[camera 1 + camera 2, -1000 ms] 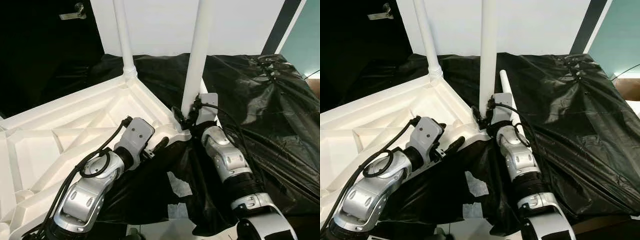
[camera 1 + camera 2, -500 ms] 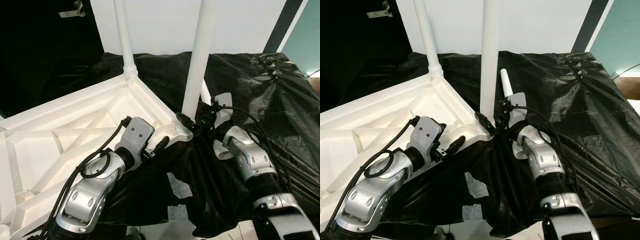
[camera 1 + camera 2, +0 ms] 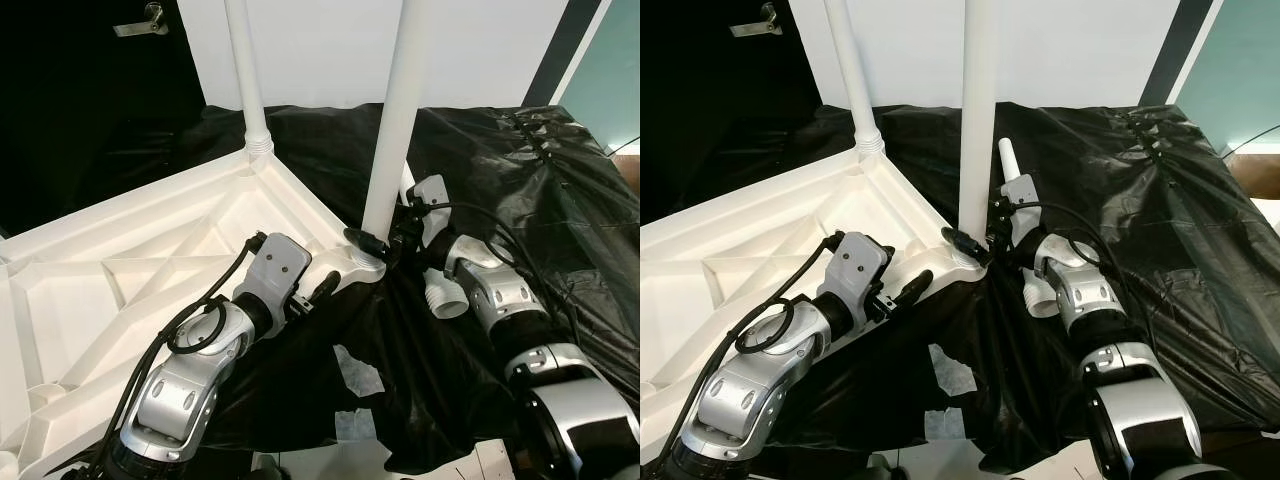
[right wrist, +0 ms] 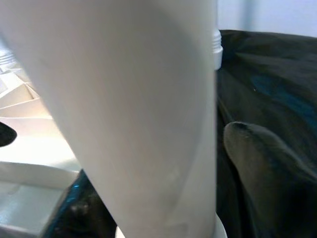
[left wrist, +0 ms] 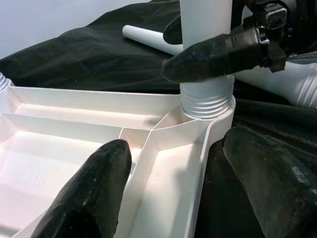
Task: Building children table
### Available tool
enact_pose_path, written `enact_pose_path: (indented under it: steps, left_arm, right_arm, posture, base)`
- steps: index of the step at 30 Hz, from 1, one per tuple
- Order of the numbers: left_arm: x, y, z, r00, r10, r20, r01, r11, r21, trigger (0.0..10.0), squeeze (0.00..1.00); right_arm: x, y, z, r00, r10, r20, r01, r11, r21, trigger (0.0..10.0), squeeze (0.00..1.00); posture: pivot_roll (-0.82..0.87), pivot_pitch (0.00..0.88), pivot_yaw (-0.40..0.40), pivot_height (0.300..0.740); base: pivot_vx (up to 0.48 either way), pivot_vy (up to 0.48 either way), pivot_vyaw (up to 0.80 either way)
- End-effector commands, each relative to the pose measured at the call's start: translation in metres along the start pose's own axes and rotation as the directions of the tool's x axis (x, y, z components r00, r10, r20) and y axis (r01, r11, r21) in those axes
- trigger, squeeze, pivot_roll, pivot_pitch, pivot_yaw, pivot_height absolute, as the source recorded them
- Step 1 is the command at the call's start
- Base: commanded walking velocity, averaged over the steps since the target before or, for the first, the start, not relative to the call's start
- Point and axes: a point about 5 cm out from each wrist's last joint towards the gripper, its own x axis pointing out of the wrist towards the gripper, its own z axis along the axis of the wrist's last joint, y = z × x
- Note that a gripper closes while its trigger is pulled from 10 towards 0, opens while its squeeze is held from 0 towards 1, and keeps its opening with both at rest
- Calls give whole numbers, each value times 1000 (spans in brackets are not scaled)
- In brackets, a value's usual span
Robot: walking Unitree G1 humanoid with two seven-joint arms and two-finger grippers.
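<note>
The white children's table [image 3: 150, 250] lies upside down on black plastic sheeting, ribs facing up. Two white legs stand in its corners: a far leg [image 3: 250, 80] and a near leg [image 3: 395, 120]. My right gripper [image 3: 372, 240] is open around the base of the near leg, just above its threaded collar [image 5: 207, 101]. My left gripper [image 3: 325, 285] is open; its fingers [image 5: 94, 193] straddle the table's rim beside that corner without touching the leg. A third leg [image 3: 1008, 160] lies on the sheeting behind the right wrist.
Black plastic sheeting [image 3: 530, 180] covers the ground to the right and behind, crumpled in folds. White patches [image 3: 358, 370] show through it near my body. A dark door with a handle [image 3: 140, 25] is at the back left, and a white wall stands behind.
My right forearm has swung out to the right and its wrist has turned around the near leg, with the gripper staying at the leg's base. The left arm has barely moved.
</note>
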Motion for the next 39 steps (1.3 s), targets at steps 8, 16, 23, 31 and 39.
enact_pose_path:
  steps: [8,16,23,31,39]
  left_arm:
    - [1,-4,-5,998,61,-15,-61,998,25,10000,0]
    - [1,-5,-9,996,80,-31,-80,996,26,10000,0]
    - [1,-6,-9,996,85,-32,-84,996,22,10000,0]
    - [2,-6,-9,995,92,-29,-91,996,21,10000,0]
    - [2,-4,-11,994,107,-31,-106,994,30,10000,0]
  right_arm:
    - [-3,5,-14,999,-37,-34,39,998,54,0,0]
    - [-2,7,-22,979,-188,-79,194,978,77,10000,0]
    - [4,13,-25,937,-331,-109,344,931,126,10000,0]
    - [15,33,-28,829,-540,-144,559,806,194,10000,0]
    - [19,47,-12,855,-518,-30,509,825,245,10000,0]
  posture:
    - [134,41,-30,740]
    - [131,51,-27,740]
    - [124,59,-24,740]
    - [121,72,-25,740]
    - [108,84,-16,740]
  base:
    - [0,0,0]
    - [0,0,0]
    - [0,0,0]
    - [0,0,0]
    - [0,0,0]
